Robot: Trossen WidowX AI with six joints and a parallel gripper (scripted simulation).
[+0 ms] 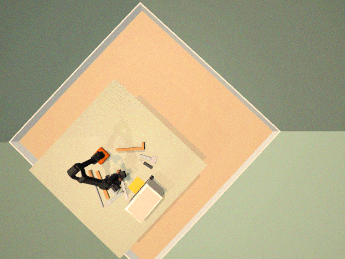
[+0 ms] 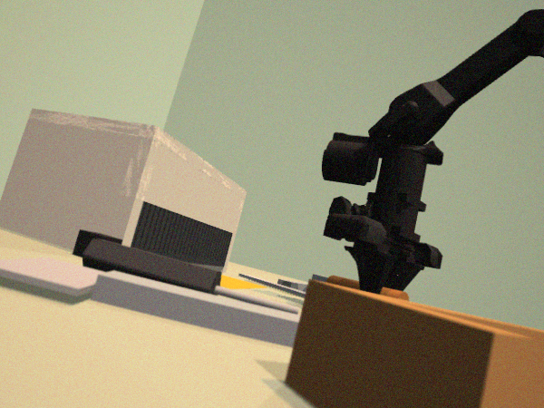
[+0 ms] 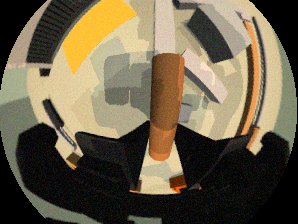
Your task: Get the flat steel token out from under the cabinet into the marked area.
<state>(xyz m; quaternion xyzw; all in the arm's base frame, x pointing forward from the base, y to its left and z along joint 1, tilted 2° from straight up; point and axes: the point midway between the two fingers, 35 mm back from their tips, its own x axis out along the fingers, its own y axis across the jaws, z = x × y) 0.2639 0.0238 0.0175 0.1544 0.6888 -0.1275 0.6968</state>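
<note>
My gripper [image 1: 119, 175] [image 2: 380, 281] [image 3: 161, 124] is shut on an orange-brown stick [image 3: 165, 96], which points forward and down over the table. The yellow marked area [image 1: 136, 185] [image 2: 236, 283] [image 3: 96, 30] lies just ahead of it, in front of the pale cabinet [image 1: 144, 202] [image 2: 91, 181]. The cabinet's dark vent slots [image 2: 181, 236] face the marked area. I cannot see the steel token in any view.
Several loose tools lie around the gripper: an orange L-shaped bar [image 1: 130, 148] [image 2: 385, 344], two orange sticks [image 1: 102, 184], grey and white rods [image 1: 99, 197] [image 1: 125, 190], a pale piece [image 1: 149, 157] [image 2: 195, 308] and a dark bar [image 1: 148, 164] [image 2: 150, 265]. The arm's orange base [image 1: 102, 155] stands to the left.
</note>
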